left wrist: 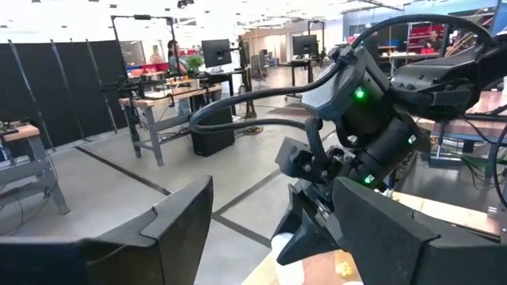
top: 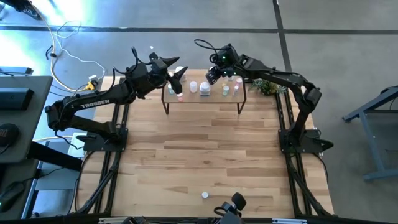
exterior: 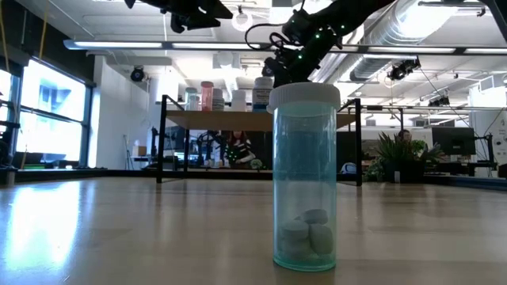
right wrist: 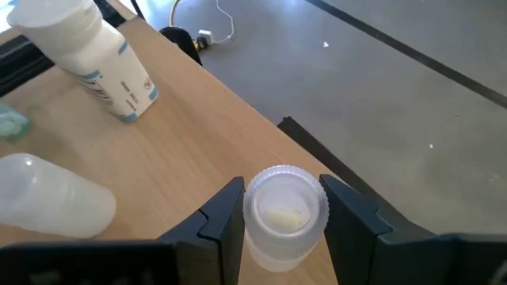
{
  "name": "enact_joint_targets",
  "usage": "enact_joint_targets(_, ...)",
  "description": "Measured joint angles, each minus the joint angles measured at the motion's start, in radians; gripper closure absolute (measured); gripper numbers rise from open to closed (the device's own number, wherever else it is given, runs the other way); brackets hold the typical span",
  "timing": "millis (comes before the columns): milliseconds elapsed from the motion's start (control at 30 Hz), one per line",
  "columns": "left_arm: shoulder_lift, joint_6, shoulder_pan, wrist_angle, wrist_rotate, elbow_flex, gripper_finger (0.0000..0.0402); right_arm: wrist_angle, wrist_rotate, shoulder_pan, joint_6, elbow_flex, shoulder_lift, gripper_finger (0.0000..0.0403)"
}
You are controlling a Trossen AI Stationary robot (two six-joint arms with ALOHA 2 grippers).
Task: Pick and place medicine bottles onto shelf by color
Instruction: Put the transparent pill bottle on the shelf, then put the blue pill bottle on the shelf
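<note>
The right gripper [right wrist: 281, 218] is holding a white-capped bottle [right wrist: 283, 207] between part-closed jaws over the shelf [top: 214, 97], probably just touching down, so it should be lowering straight and releasing gently, while the left gripper [top: 176, 70], jaws wide and empty, is waiting nearby.

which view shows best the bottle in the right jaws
The right wrist view: the white-capped bottle sits between the right gripper jaws, seen from above the shelf. The high view shows only the gripper over the shelf's far edge. In the low and left wrist views, the gripper mostly hides it.
</note>
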Motion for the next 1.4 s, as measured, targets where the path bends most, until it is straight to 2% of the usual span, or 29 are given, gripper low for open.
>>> enact_joint_targets(433,0.0,0.0,0.0,0.0,0.0,0.0,0.0149,-0.03,0.005,0.001,-0.019,0.0,0.001,0.0278)
enact_joint_targets(1000,0.0,0.0,0.0,0.0,0.0,0.0,0.0149,-0.031,0.005,0.001,-0.018,0.0,0.001,0.021)
enact_joint_targets(1400,0.0,0.0,0.0,-0.044,0.0,0.0,0.0149,-0.034,0.024,-0.002,0.008,0.001,-0.071,0.0203)
